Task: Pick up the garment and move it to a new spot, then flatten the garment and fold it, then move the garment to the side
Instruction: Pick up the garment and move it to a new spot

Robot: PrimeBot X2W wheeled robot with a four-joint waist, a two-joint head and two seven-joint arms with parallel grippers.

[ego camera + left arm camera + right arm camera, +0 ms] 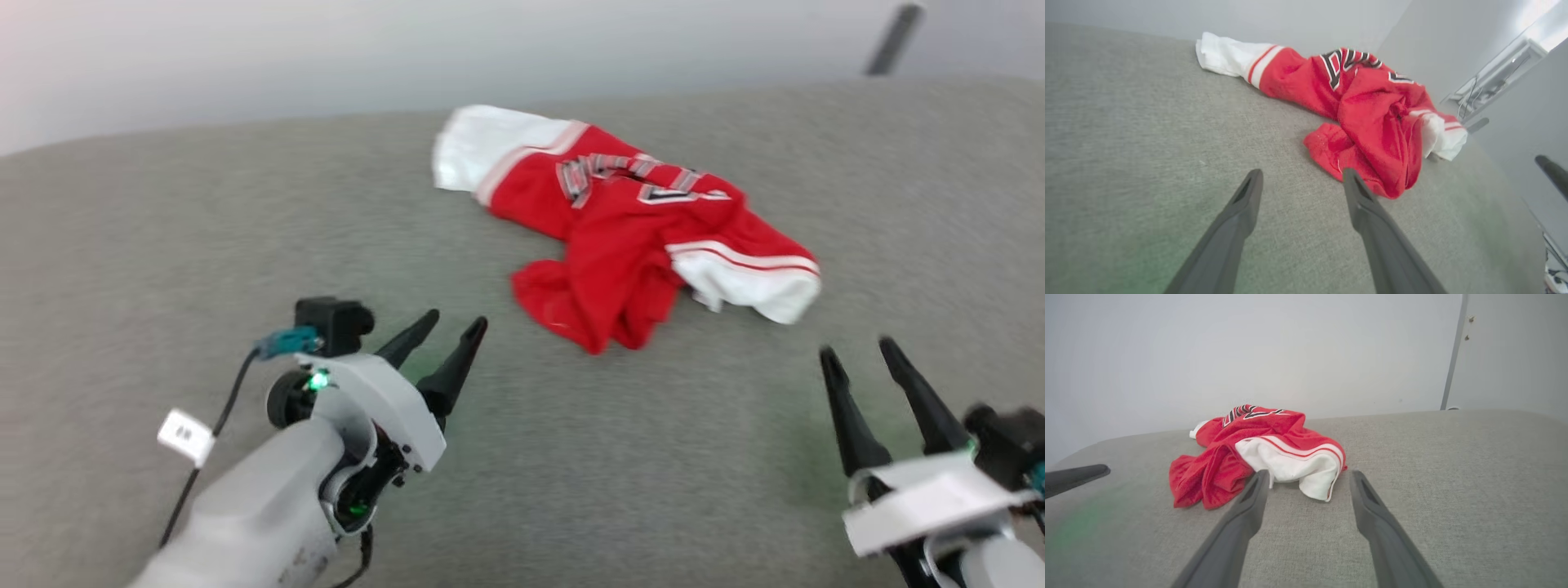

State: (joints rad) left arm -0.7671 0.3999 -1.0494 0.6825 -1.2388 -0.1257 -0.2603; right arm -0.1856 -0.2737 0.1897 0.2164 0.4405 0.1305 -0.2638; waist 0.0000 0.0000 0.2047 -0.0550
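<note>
Although both claws are near the work, neither grips anything. The left claw (457, 320) is released, its two dark fingers spread and empty over the bare grey surface (204, 220), tips aimed toward the red hem (571, 314). The right claw (856, 349) is likewise released and empty, with the near white sleeve (747, 282) just ahead of its tips. Neither touches cloth.

The garment (629, 237) lies crumpled in a heap toward the far middle of the surface. The far white sleeve (490, 151) is at its left end and the lettering (645, 175) is partly buried in folds.

Judgement: the pick-up is not yet made.

Risks:
- A pinch on one bunched fold, or on a sleeve alone, would likely lift the shirt twisted and dangling, which would make flattening harder.
- Fingers driven too low could snag the cloth covering of the surface.
- Unequal grips by the two claws could tighten the tangle.
</note>
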